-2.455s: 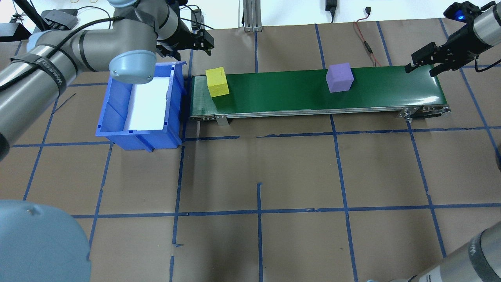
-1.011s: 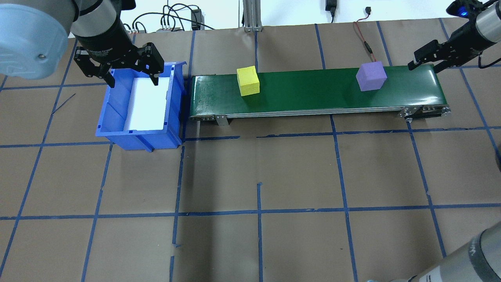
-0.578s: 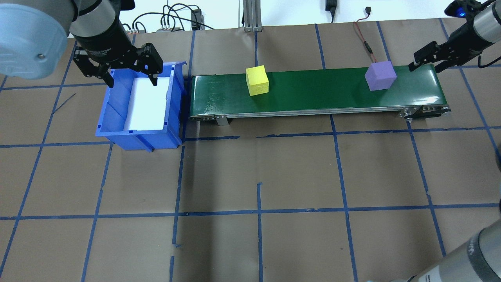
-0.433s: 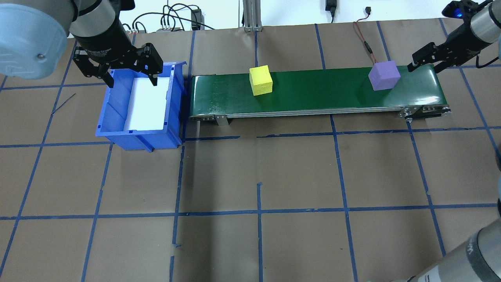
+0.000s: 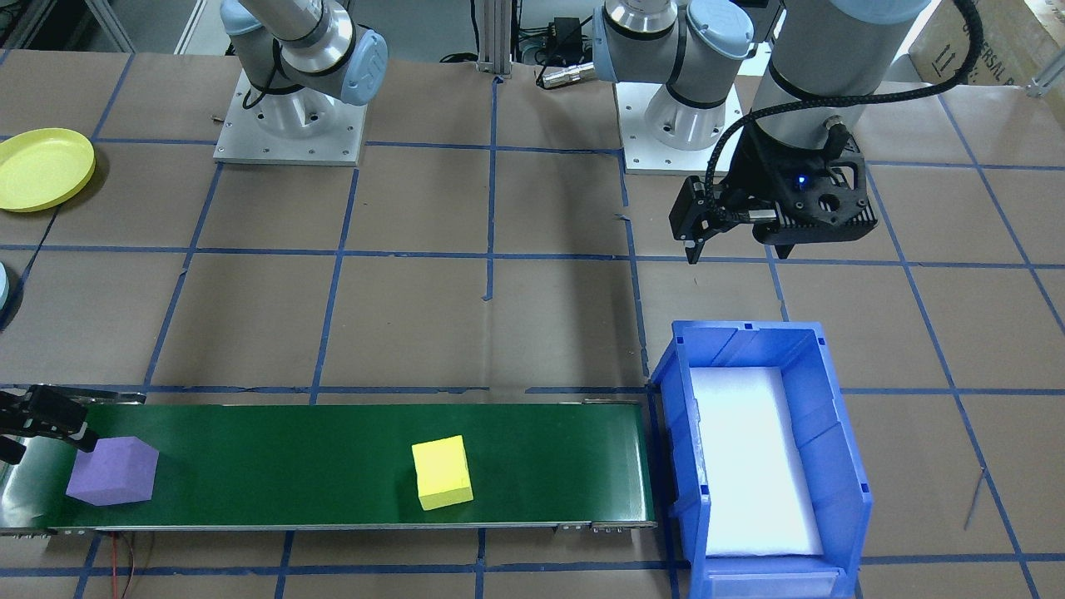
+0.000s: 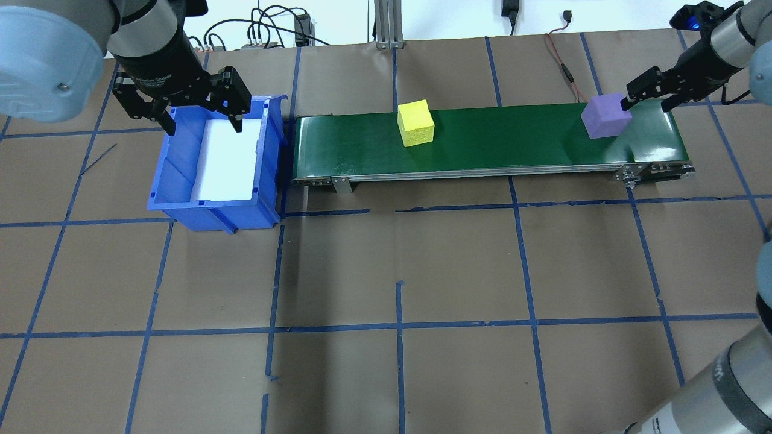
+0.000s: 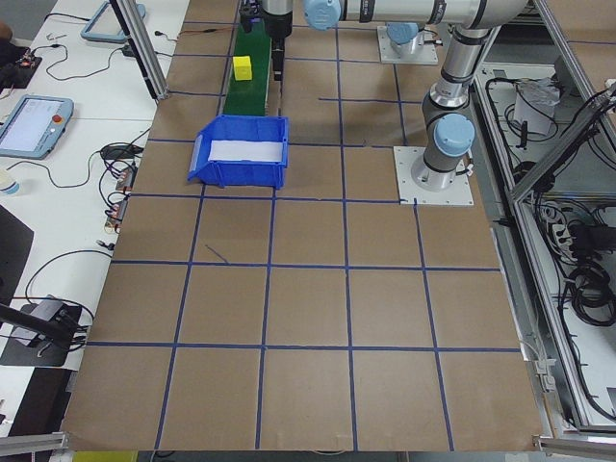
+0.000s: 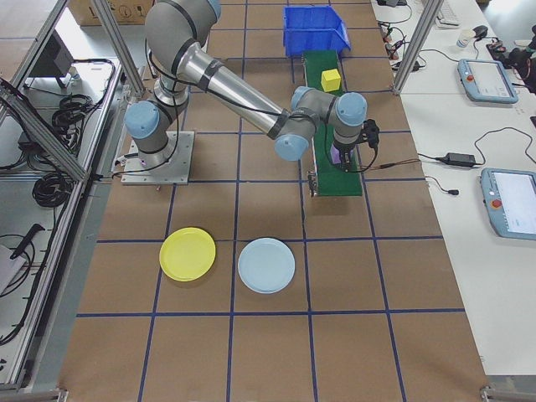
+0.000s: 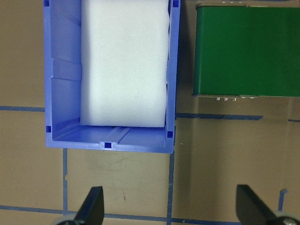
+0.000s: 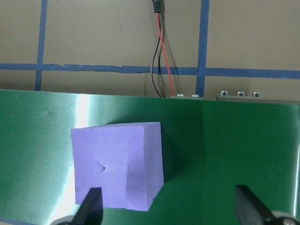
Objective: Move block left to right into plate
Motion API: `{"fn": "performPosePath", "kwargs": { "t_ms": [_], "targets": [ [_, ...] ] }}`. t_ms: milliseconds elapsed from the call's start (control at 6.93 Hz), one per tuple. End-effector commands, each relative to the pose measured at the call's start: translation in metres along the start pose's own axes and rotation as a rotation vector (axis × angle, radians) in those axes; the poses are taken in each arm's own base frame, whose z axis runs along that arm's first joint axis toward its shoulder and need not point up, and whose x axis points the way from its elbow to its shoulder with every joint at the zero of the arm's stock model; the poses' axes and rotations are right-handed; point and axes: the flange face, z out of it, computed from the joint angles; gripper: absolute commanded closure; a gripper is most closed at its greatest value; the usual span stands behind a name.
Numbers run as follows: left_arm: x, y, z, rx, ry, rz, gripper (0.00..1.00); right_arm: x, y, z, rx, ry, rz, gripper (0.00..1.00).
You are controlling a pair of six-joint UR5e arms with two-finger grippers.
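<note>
Purple block (image 6: 605, 116) sits on the green conveyor belt (image 6: 482, 141), near the belt's end on the robot's right. In the right wrist view the block (image 10: 117, 164) lies low and left of centre, one corner turned toward the camera, its top face uppermost. One finger (image 10: 89, 208) shows just in front of the block's lower left edge, the other finger (image 10: 251, 206) well off to the side over bare belt. Fingers spread wide, nothing between them.

Right gripper (image 6: 645, 96) hovers at the far side of the belt's right end, its near fingertip just beside the purple block's upper corner; contact cannot be told. In the front view the same gripper (image 5: 37, 420) shows at the frame's left edge, close by the block (image 5: 112, 472).

Yellow block (image 6: 415, 123) rests on the belt about a third of the way along from the bin end, square to the belt, well apart from the purple one.

Blue bin (image 6: 181, 181) stands off the belt's left end, almost touching it, with a white pad (image 6: 226, 160) on its floor. Left gripper (image 6: 202, 114) hangs above the bin's far rim, fingers apart and empty. Left wrist view looks straight down on the bin (image 9: 58, 84) and the belt end (image 9: 246, 51).

Yellow plate (image 8: 188, 254) and light blue plate (image 8: 266, 265) lie side by side on the brown tabletop (image 6: 398, 271), beyond the belt's right end, well apart from the belt. Blue tape lines grid the tabletop.
</note>
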Motion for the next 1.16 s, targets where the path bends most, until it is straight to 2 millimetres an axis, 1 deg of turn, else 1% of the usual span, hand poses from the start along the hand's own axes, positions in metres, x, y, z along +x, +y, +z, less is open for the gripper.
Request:
{"fn": "performPosePath", "kwargs": {
  "t_ms": [0,144,289,578,722,866,1011],
  "targets": [
    [0.000,-0.001,0.000,0.003,0.002,0.000,0.00,-0.017,-0.005,0.010,-0.018,0.018,0.046,0.00],
    [0.001,0.000,-0.001,0.005,0.003,0.002,0.00,-0.022,-0.009,0.014,-0.006,0.025,0.045,0.00],
    [0.002,0.000,0.001,0.000,0.005,0.001,0.00,-0.018,-0.010,0.028,-0.015,0.022,0.046,0.00],
    [0.003,0.001,0.002,0.005,0.002,0.005,0.00,0.002,-0.014,0.047,-0.018,0.139,0.010,0.00],
    [0.010,0.005,-0.003,0.013,0.009,0.013,0.00,0.009,-0.015,0.039,-0.026,0.222,-0.017,0.24],
    [0.012,0.006,0.000,0.007,0.009,0.015,0.00,0.013,-0.016,0.031,-0.032,0.262,-0.042,0.56],
    [0.011,0.006,0.000,0.009,0.006,0.020,0.00,0.010,-0.015,0.018,-0.021,0.279,-0.050,0.63]
  ]
}}
